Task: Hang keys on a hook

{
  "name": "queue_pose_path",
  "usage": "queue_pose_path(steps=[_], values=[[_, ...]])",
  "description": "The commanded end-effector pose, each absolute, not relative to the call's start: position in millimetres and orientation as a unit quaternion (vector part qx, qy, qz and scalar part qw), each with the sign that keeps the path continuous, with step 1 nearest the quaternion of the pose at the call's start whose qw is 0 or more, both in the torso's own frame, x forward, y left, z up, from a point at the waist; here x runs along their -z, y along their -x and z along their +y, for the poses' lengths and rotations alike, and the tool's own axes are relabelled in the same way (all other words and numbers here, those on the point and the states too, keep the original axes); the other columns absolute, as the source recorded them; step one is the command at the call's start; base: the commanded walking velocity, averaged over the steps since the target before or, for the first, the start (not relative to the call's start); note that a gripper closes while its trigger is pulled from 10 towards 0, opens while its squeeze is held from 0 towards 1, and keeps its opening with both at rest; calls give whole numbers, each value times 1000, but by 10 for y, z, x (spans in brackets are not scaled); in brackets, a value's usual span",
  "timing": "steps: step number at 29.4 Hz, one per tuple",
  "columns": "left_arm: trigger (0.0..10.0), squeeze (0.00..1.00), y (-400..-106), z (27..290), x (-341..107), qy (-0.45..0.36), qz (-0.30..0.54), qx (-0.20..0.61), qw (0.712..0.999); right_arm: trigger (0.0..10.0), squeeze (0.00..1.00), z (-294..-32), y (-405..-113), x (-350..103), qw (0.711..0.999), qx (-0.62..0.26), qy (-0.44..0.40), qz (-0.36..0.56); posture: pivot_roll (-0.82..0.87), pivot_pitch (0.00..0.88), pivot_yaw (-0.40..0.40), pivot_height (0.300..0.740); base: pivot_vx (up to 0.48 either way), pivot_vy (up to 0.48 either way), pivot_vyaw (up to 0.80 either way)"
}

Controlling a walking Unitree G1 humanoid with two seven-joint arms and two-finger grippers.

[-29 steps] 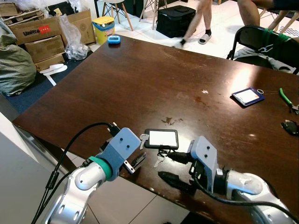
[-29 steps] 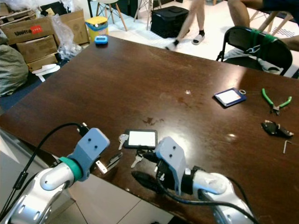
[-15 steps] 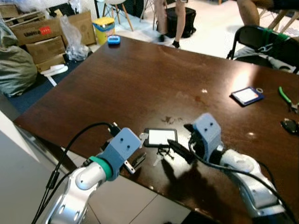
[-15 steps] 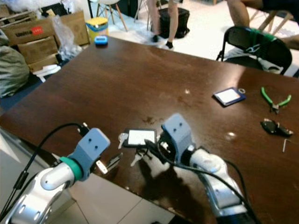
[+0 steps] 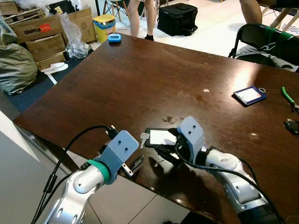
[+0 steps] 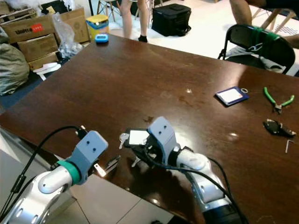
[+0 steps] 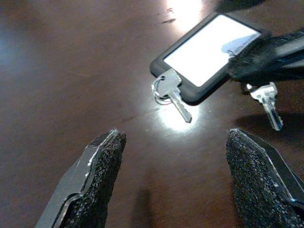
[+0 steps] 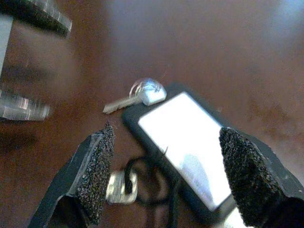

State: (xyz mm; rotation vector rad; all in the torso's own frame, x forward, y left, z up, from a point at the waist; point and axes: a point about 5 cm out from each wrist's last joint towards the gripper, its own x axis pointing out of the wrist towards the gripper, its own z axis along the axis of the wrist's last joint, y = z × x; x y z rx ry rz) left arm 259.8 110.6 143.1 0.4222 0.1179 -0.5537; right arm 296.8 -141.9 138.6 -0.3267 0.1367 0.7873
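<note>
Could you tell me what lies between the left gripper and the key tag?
Bare table, then a silver key on the tag's near corner, per the left wrist view; left gripper open.

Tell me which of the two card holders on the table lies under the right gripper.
The black card holder with keys, near the table's front edge, under the right gripper. The blue card holder lies far off.

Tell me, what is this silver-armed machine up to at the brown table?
It is going after a bunch of silver keys attached to a black card holder with a white face, which lies near the front edge of the dark brown wooden table. The right gripper hangs right over the holder with its black fingers apart, one on either side, not yet closed. The left gripper waits beside it, also open and holding nothing. No hook can be seen.
</note>
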Motion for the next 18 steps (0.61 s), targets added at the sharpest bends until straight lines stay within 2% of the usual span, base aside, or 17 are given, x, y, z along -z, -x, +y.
queue_pose_path(steps=[1, 11, 18], values=[[10000, 0, -2575, 1139, -1399, -211, 68, 269, 937, 10000, 0, -1431, -2906, -1360, 904, -389, 162, 69, -105, 139, 117, 740, 0, 0, 0], [10000, 0, -2589, 1101, -1397, -211, 68, 276, 935, 10000, 0, -1535, -2858, -1322, 905, -381, 172, 76, -115, 136, 127, 740, 0, 0, 0], [10000, 0, -2589, 1126, -1406, -213, 69, 272, 936, 10000, 0, -1462, -2917, -1252, 901, -390, 169, 85, -97, 133, 124, 740, 0, 0, 0]])
